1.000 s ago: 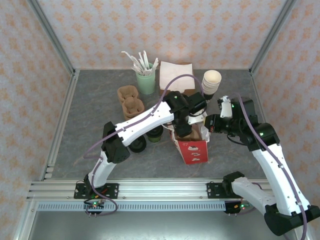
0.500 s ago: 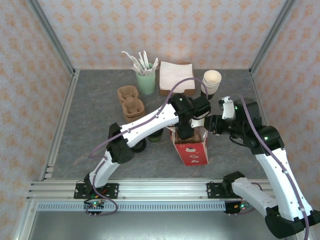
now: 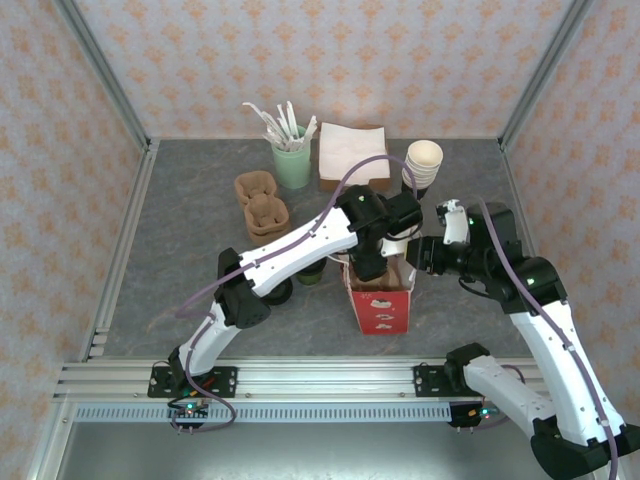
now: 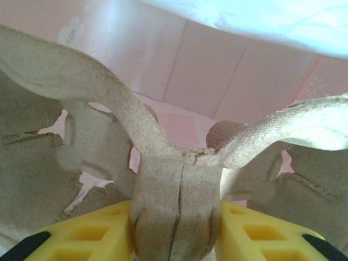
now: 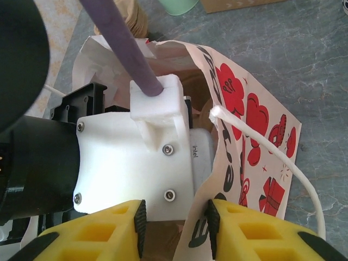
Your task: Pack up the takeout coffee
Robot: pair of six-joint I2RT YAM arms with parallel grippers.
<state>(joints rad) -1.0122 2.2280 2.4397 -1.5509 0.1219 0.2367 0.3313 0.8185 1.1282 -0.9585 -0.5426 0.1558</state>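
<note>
The left tool [image 4: 175,231], clenched on a brown moulded-pulp cup carrier [image 4: 81,92] inside the red-and-white paper bag [image 3: 385,305] at the middle of the surface, has the small dark green paper coffee cup [image 3: 310,272] just beside the bag toward the surface's left edge, under its own arm; whether the right tool [image 5: 174,228] grips anything I cannot tell.

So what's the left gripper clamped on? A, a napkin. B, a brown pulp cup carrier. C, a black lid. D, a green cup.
B: in the left wrist view the left gripper has its yellow fingers closed on the centre handle of the carrier, whose moulded brown pulp spreads out to both sides.
</note>
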